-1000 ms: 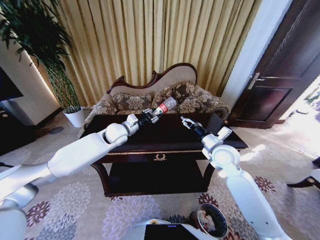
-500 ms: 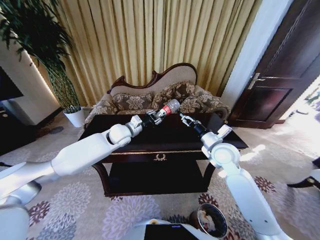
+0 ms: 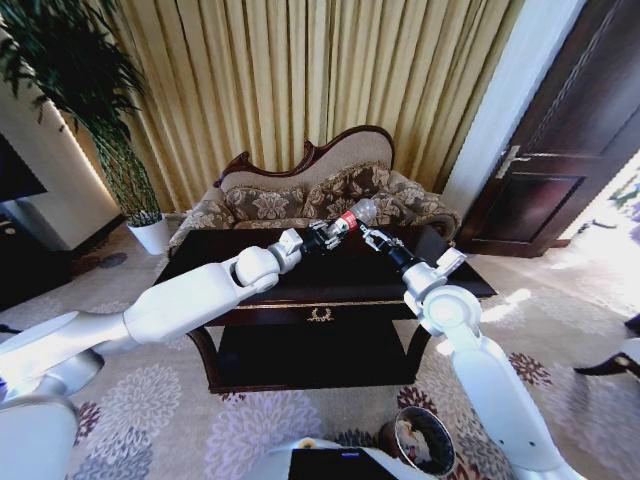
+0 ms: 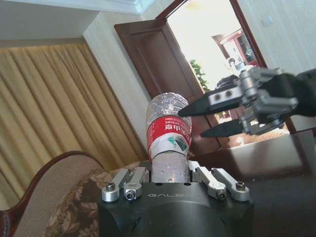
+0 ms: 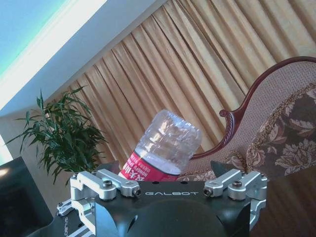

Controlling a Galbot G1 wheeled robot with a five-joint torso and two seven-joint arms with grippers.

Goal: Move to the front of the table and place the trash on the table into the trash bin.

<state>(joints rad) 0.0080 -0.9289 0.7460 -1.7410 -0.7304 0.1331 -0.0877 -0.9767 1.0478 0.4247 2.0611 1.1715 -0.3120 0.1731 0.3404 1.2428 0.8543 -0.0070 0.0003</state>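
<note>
Left gripper [image 3: 322, 236] is clamped on the plastic bottle [image 3: 352, 218], held above the tabletop [image 3: 300, 280]. Right gripper [image 3: 371, 237], fingers apart, sits just beside the bottle's base.

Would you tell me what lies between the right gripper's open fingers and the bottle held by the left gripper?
Nothing: in the left wrist view the right gripper reaches the clear plastic bottle with the red-white label, gripped by the left gripper, with no object between.
</note>
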